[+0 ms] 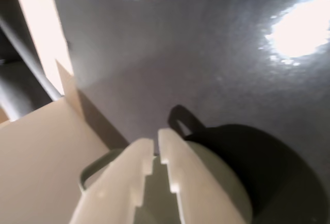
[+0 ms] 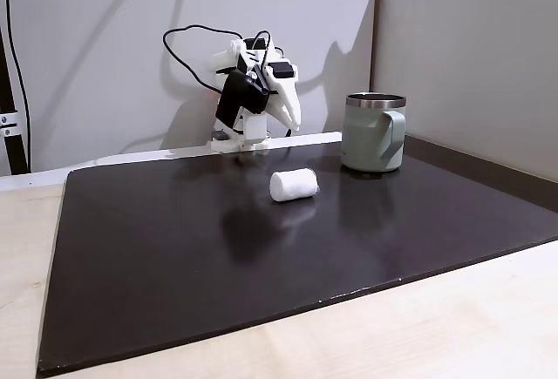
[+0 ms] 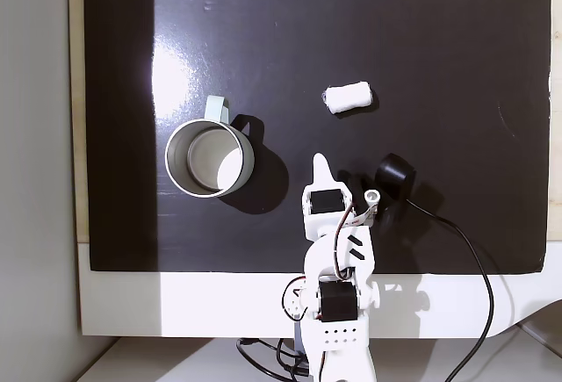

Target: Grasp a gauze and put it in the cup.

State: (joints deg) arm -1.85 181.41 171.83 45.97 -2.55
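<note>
The gauze [image 2: 294, 185] is a small white roll lying on its side on the black mat, apart from everything; from above the gauze [image 3: 348, 97] sits ahead of the arm. A blurred white patch at the top of the wrist view may be it. The cup [image 2: 370, 135] is a sage-green mug with a steel rim, upright and empty [image 3: 169, 161]. My white gripper [image 2: 295, 125] is folded back at the arm's base, pointing forward and down, shut on nothing [image 3: 320, 162]. In the wrist view its tips [image 1: 156, 144] nearly touch, with the cup [image 1: 227, 183] behind them.
The black mat [image 2: 174, 257] lies on a pale wooden table [image 2: 436, 327]. A grey partition wall [image 2: 471, 57] stands close behind the cup. A black cable [image 3: 474, 259] runs from the black camera beside the gripper across the mat's edge. Glare spots mark the mat.
</note>
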